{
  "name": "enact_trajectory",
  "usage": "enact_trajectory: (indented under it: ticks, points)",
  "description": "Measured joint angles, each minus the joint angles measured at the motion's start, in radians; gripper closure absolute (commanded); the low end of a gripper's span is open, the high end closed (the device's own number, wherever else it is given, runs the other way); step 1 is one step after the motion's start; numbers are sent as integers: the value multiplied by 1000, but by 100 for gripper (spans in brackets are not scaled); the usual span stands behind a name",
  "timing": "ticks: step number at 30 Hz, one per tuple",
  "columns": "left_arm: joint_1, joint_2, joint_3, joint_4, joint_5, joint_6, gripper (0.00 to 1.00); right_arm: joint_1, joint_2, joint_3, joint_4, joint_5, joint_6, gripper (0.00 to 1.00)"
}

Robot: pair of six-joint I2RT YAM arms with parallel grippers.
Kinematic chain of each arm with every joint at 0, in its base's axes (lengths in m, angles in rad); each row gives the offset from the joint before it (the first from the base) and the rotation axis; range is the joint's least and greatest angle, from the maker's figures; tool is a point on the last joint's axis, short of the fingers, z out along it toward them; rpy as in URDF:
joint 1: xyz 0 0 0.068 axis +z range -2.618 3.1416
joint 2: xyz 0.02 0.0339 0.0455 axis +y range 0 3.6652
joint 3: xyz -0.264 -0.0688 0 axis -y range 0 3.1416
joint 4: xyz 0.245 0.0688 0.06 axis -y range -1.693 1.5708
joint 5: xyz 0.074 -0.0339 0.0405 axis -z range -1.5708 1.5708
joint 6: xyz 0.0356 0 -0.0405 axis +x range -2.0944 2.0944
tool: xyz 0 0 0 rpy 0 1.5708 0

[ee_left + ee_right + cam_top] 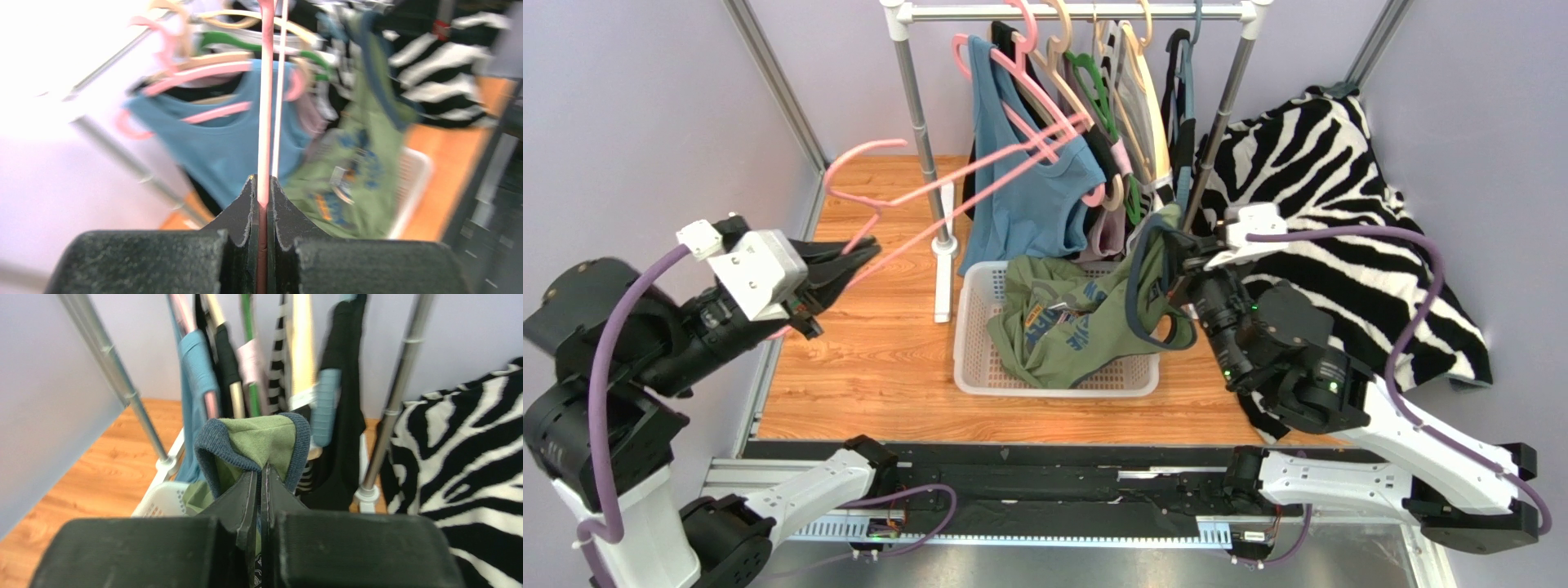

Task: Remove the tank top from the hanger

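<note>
The split looks already made. The left end effector (857, 260) is clamped shut on a bar of the pink hanger (857, 150), held out to the left above the surface (867, 374). As far as the overhead view shows, nothing hangs on that hanger. In the left wrist view the pink bar (265, 122) runs straight up from between the closed jaws of that end effector (264, 184), with no cloth on the part that shows.

The green tank top (1063, 325) lies mostly heaped in the white basket (1063, 390) near the middle of the surface, just in front of the clothes rack (1075, 10). One strap rises out to the right, where the right end effector (1185, 284) is closed on it. The right wrist view shows the blue-edged green fabric (258, 438) folded over the shut fingertips of the end effector (261, 473).

So the removal itself seems done (judging only from how things lie). What appears left is minor: letting go of the strap so the garment settles fully in the basket, and setting the bare hanger somewhere.
</note>
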Motion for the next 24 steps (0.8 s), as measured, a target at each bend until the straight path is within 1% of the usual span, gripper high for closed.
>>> enact_trajectory:
  ticks: [4,6,9,12,15,18,20,24]
  points:
    - [14,-59,-72,50,-157,11,100,2,75,22,-37,-121,31,100]
    - [35,-79,-130,68,-231,11,100,27,127,40,-42,-175,29,100]
    - [58,-90,-198,84,-308,12,100,145,221,88,-43,-195,-29,100]
    - [68,-90,-238,87,-365,12,100,299,311,185,-42,-190,-130,100]
    - [73,-91,-248,89,-386,8,100,378,341,269,-31,-190,-199,100]
    - [79,-94,-247,100,-403,7,100,375,331,312,13,-158,-248,100]
    - [81,-96,-248,107,-415,7,100,336,315,307,28,-134,-255,100]
    - [81,-98,-259,119,-430,5,100,192,272,212,32,-133,-198,100]
